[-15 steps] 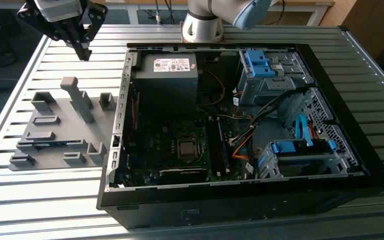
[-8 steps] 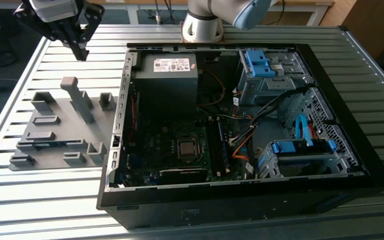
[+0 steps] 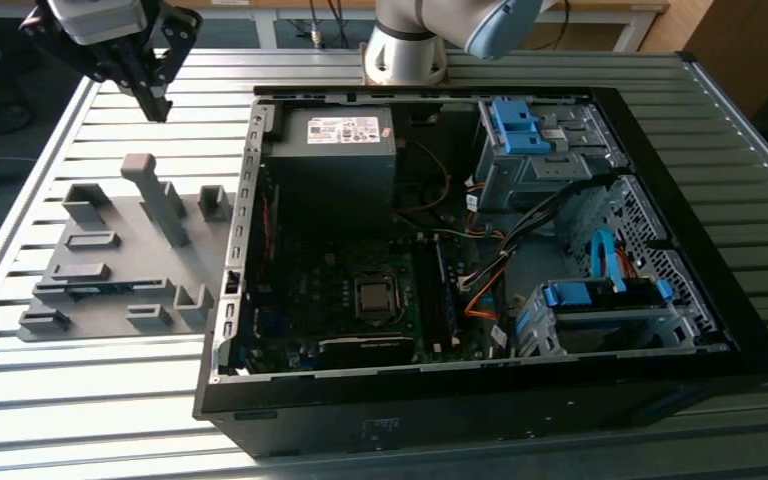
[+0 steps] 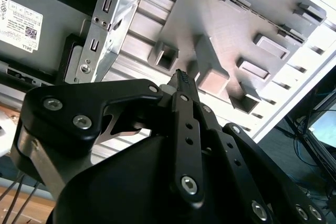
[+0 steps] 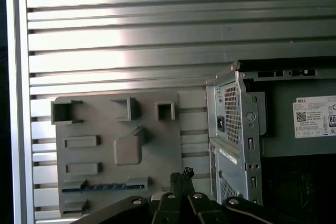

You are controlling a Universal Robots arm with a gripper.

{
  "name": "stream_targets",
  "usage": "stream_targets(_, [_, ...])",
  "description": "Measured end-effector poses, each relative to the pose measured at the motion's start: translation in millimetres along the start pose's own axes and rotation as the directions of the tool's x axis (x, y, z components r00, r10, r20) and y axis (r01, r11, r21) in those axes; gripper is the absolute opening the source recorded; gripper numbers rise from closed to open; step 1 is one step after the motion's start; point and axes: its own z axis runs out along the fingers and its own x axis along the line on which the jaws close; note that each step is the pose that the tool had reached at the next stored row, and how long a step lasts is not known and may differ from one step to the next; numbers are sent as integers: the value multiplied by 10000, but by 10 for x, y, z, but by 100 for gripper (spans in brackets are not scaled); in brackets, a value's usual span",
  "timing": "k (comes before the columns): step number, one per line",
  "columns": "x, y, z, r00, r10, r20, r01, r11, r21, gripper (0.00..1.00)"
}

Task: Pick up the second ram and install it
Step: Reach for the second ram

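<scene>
The second ram is a thin blue stick lying in a slot of the grey holder tray, on the exterior view's left beside the open computer case. In the first wrist view the ram shows as a blue strip in the tray. My gripper hangs high above the table beyond the tray's far end, well apart from the ram. Its fingers meet at the tips with nothing between them, and the gripper reads the same in the first wrist view.
The tray has a tall upright post and several low blocks. The case's metal rear wall stands right beside the tray. Inside are a power supply, a motherboard, cables and light-blue drive brackets. The arm's base stands behind the case.
</scene>
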Motion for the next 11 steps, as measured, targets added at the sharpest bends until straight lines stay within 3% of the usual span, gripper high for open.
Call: stream_targets(11, [47, -4, 1, 10000, 0, -1, 0, 10000, 1, 11])
